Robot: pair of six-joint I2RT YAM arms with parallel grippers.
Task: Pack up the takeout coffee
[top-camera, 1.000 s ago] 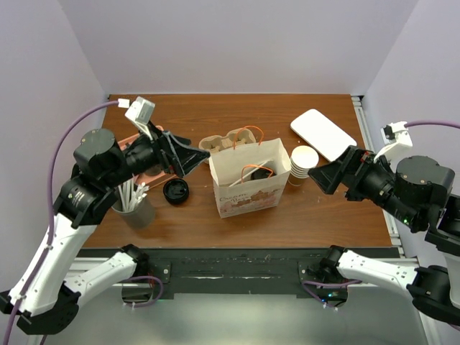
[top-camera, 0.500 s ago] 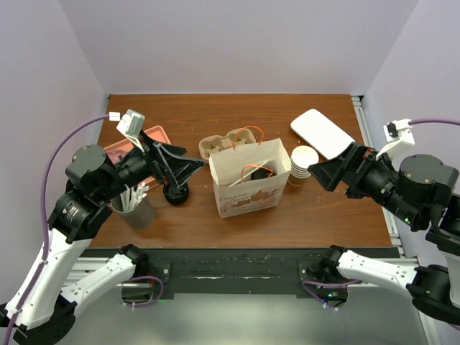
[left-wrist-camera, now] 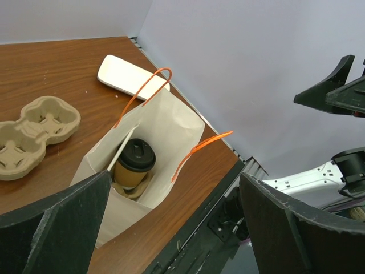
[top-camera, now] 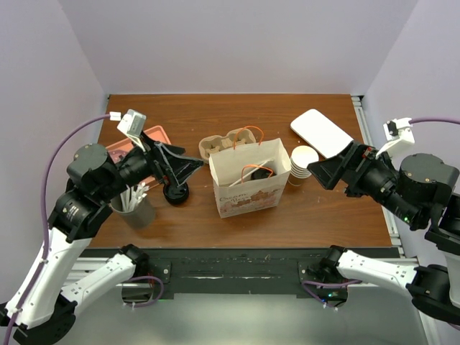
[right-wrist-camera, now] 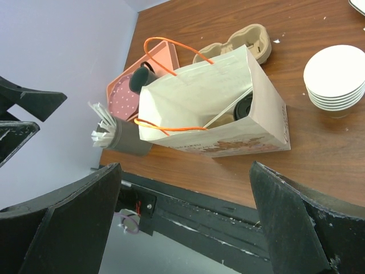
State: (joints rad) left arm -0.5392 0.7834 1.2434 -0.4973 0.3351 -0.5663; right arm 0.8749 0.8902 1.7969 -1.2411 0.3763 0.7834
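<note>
The takeout coffee (left-wrist-camera: 134, 165), a tan cup with a black sip lid, stands upright inside the open white paper bag (left-wrist-camera: 168, 128) with orange handles. From above, its lid (top-camera: 262, 172) shows through the bag's mouth, and the right wrist view shows it (right-wrist-camera: 244, 107) too. A white stick leans beside it in the bag. My left gripper (top-camera: 192, 164) hovers open just left of the bag, holding nothing. My right gripper (top-camera: 316, 172) hangs open to the right of the bag, over the cup stack, also holding nothing.
A cardboard cup carrier (top-camera: 226, 141) lies behind the bag. Lidless cream cups (top-camera: 303, 164) are stacked at its right, with a white flat lid (top-camera: 323, 133) beyond. A black mug (top-camera: 176, 192), a grey holder of sticks (top-camera: 135, 208) and a pink tray (top-camera: 122, 151) sit left.
My left arm has drawn back and down a little, its gripper now nearer the black mug. The right gripper has barely moved. Both stay open; the bag has not moved.
</note>
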